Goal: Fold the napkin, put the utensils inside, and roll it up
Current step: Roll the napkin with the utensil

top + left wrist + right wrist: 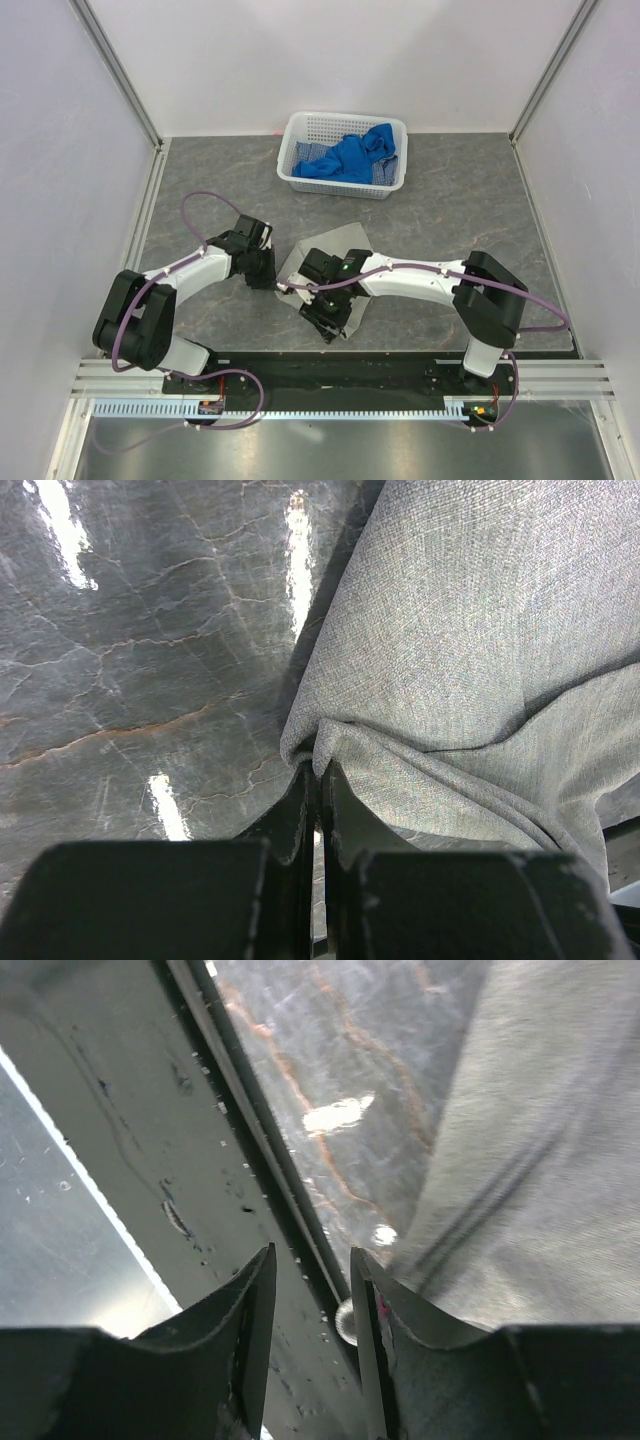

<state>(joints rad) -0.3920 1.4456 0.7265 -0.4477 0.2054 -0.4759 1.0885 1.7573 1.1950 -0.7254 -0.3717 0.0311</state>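
The left tool (318, 780) is clamped shut on a bunched fold at the edge of the napkin (460, 650), pinching the cloth right at its tips. The napkin lies creased and partly doubled over on the dark marbled bench (130, 660), between the two arms and near the front edge. The right tool (310, 1305) hangs over that front edge with its jaws parted and nothing between them, the cloth just beside one finger. At the back, the white basket (296, 140) holds blue cloths (345, 160).

Bright overhead light, glare, blurry close-ups
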